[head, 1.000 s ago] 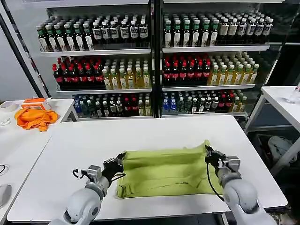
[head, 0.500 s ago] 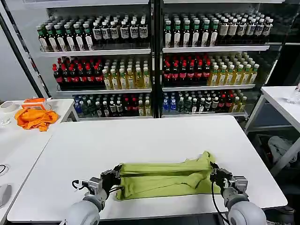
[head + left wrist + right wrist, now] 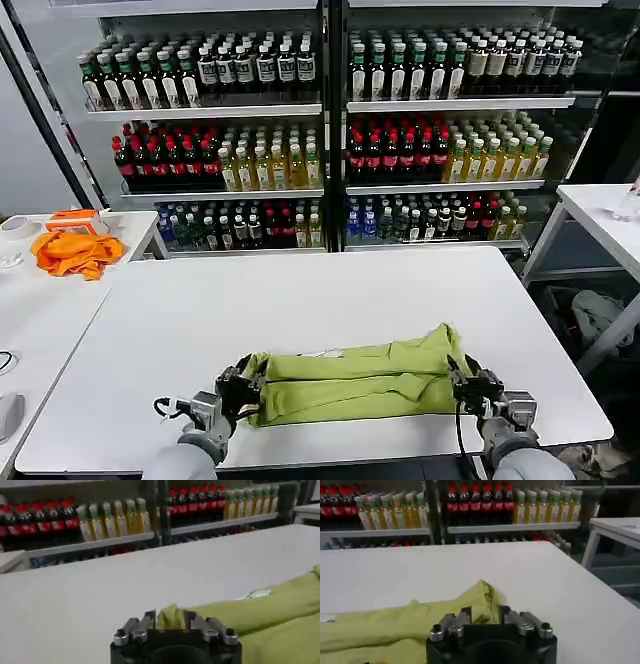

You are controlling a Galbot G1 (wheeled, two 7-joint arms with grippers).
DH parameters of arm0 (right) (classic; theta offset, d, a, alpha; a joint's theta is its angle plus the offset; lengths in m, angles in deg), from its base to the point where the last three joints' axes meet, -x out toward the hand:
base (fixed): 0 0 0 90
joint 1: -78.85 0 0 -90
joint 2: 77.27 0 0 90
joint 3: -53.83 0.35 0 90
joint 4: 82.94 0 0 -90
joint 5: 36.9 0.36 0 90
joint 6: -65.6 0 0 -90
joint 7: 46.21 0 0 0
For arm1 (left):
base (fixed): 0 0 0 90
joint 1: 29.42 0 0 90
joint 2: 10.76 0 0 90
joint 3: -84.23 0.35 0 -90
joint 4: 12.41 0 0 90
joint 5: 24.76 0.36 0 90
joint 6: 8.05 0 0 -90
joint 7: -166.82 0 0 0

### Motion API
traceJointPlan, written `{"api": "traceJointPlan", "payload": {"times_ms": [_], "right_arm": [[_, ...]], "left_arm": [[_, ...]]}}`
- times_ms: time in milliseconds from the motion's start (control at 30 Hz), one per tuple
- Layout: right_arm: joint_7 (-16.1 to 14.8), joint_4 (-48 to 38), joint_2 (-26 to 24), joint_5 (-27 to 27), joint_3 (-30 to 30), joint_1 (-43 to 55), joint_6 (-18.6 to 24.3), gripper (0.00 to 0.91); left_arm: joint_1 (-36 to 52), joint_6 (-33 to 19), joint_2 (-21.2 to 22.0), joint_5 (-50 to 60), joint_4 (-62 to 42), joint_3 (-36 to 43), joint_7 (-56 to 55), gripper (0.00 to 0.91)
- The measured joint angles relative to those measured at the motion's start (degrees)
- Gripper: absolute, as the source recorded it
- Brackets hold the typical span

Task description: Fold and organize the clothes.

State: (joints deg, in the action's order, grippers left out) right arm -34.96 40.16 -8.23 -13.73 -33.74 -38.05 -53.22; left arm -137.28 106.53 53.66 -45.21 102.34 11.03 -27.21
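Both hands are clamped on cloth: the left hand (image 3: 243,386) pinches one end of the T-shirt (image 3: 350,382), the right hand (image 3: 468,382) the other. It lies as a narrow band near the surface's (image 3: 300,290) front edge; one fold looks made, more remain.

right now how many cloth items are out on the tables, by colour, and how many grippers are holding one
yellow-green T-shirt: 1, on the white table
orange cloth: 1, on the side table
grippers holding cloth: 2, left gripper and right gripper, both on the T-shirt's ends
total cloth items: 2
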Motion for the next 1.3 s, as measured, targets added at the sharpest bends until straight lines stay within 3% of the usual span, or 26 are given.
{"api": "traceJointPlan", "payload": {"times_ms": [567,967,1300], "right_arm": [[-0.1,3.1,1.9,-2.9,0.4,-4.5,1.3,0.907],[-0.3,3.3,2.8,-4.0,0.2,-5.9,2.5,0.907],[-0.3,2.8,3.3,-4.9,-0.5,-6.3,3.0,0.907]], "left_arm": [[-4.0,-0.9,9.6,-1.2,1.1,-0.3,-5.4,0.907],[-6.8,-2.1,11.7,-3.5,4.3,-1.5,-7.2,0.907],[-7.1,-5.1,16.4,-1.4,2.3,-1.1,-8.8,0.907]]}}
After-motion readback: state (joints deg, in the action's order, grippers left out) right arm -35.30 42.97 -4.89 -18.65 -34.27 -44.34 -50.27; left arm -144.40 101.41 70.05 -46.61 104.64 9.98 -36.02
